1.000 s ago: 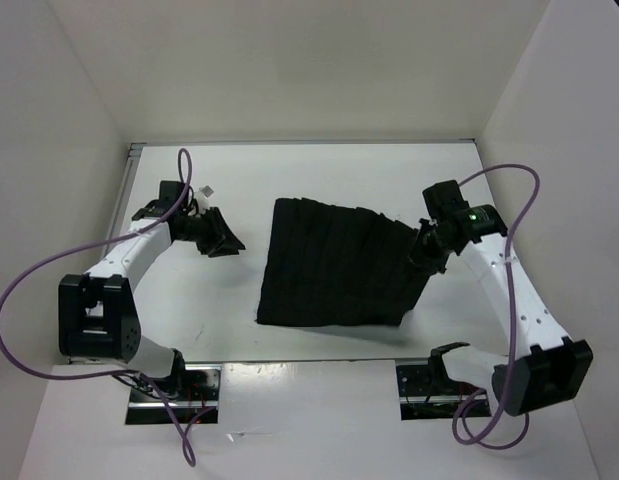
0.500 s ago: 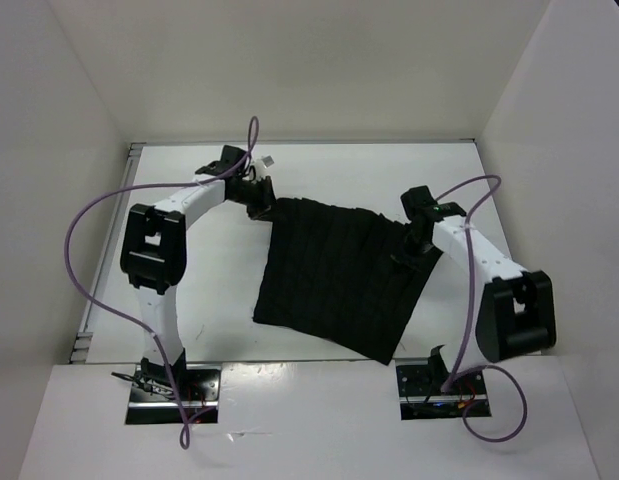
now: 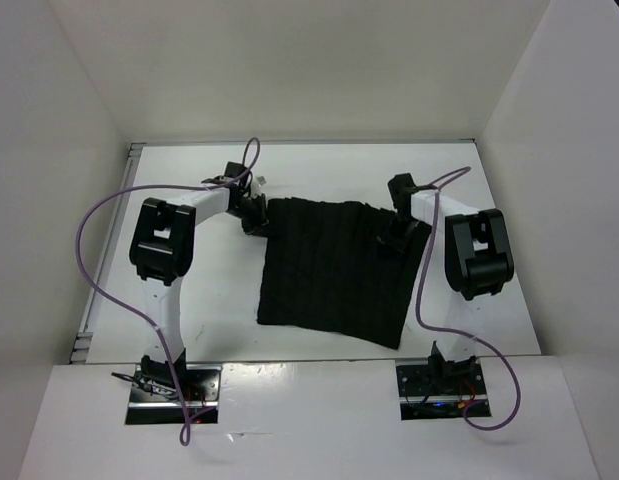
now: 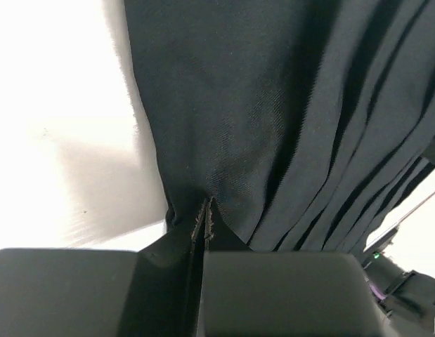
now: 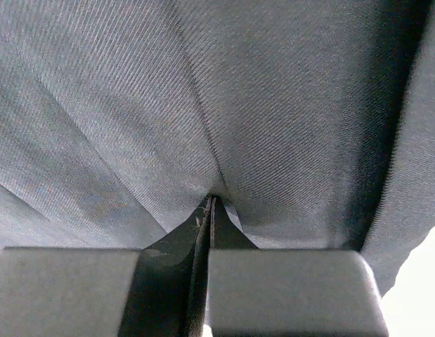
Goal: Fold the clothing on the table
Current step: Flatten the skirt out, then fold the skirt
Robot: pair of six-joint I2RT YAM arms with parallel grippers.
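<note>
Since a second ago, left hand (image 3: 255, 217) and right hand (image 3: 393, 238) have closed tight on the black pleated skirt (image 3: 334, 275), flat at table (image 3: 319, 175) centre, pinching it at the left edge near the far corner and well in from the far right corner. Grasp looks secured; skirt is still being straightened.

Bright, even light fills the overhead view, with glare on the bench (image 3: 319, 165) along its near edge and only faint shadows. The left wrist view blows the bench out white. The clothing (image 4: 287, 105) shows crisp weave, greyer in the right wrist view.
</note>
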